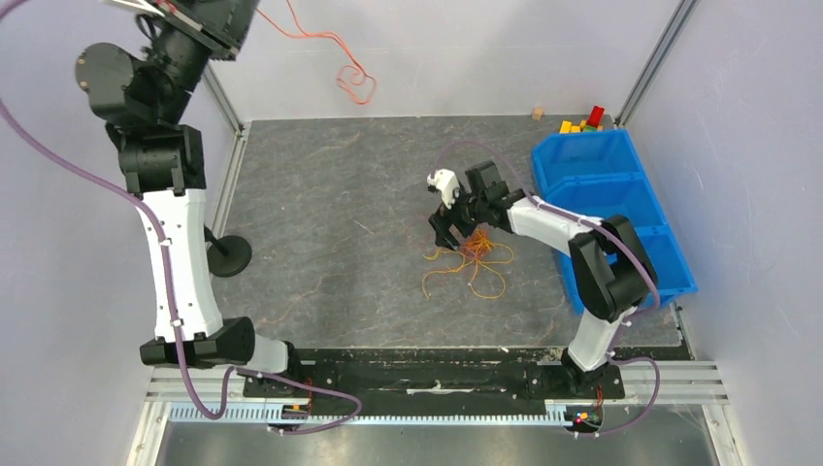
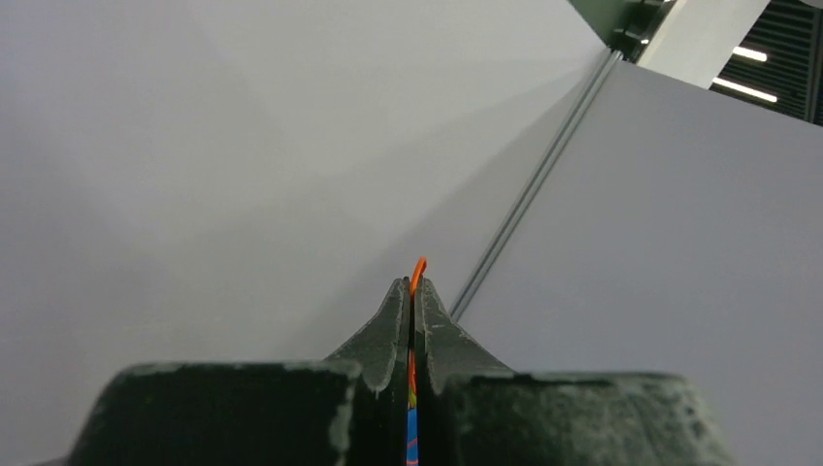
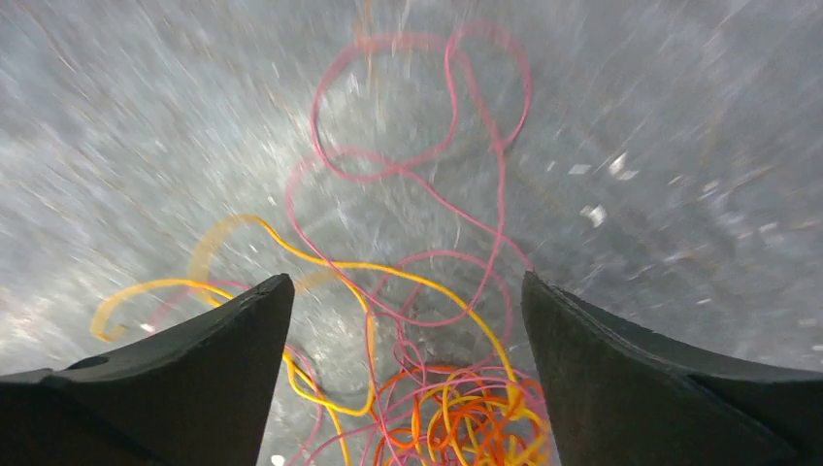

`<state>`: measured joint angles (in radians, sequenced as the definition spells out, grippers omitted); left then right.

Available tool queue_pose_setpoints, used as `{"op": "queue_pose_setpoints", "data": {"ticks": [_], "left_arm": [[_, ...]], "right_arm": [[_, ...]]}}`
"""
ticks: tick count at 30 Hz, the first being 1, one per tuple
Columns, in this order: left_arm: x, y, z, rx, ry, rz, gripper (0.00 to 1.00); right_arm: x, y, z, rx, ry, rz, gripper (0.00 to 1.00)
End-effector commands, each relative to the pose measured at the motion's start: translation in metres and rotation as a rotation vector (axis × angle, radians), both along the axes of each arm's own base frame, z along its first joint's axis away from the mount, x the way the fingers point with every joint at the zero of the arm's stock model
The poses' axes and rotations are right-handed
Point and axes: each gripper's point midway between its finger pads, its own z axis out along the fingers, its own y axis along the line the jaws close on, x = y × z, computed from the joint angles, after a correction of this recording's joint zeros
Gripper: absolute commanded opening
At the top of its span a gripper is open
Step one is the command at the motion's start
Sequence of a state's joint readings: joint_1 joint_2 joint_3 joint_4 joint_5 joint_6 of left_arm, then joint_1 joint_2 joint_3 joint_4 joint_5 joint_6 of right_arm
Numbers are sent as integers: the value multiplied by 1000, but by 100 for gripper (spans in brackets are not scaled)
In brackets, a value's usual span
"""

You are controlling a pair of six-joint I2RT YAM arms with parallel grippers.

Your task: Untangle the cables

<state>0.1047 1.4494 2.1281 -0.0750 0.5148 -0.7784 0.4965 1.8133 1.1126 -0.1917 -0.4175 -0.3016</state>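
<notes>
A tangle of thin orange and yellow cables (image 1: 473, 260) lies on the grey table. In the right wrist view it shows as pink, yellow and orange loops (image 3: 456, 408). My right gripper (image 1: 446, 236) hovers just above the tangle's left part, its jaws wide open with the cables between them (image 3: 408, 291). My left gripper is raised high at the top left, its tips out of the top view. In the left wrist view it (image 2: 414, 283) is shut on a red-orange cable (image 2: 418, 269). That cable (image 1: 342, 60) hangs in loose loops against the back wall.
A blue bin (image 1: 611, 209) with compartments stands at the table's right side, close behind my right arm. Small coloured blocks (image 1: 582, 121) lie at the back right corner. A black round base (image 1: 229, 255) stands at the table's left edge.
</notes>
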Motion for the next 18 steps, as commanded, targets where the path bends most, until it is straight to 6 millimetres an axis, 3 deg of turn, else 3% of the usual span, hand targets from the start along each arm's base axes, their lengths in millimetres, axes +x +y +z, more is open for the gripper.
{"op": "queue_pose_setpoints", "data": {"ticks": [1, 4, 5, 10, 15, 18], "left_arm": [[7, -26, -50, 12, 125, -149, 2], [14, -46, -91, 89, 177, -179, 2], [12, -61, -101, 115, 187, -202, 2], [16, -90, -149, 219, 241, -221, 2], [2, -128, -188, 272, 295, -319, 2], [-5, -148, -204, 275, 334, -379, 2]], "right_arm": [[19, 26, 131, 212, -166, 9, 96], [22, 20, 176, 252, -231, -8, 98], [21, 18, 187, 258, -245, -11, 98], [9, 6, 251, 318, -340, 7, 98], [0, 18, 326, 484, -404, -3, 98], [3, 31, 350, 539, -399, -23, 98]]}}
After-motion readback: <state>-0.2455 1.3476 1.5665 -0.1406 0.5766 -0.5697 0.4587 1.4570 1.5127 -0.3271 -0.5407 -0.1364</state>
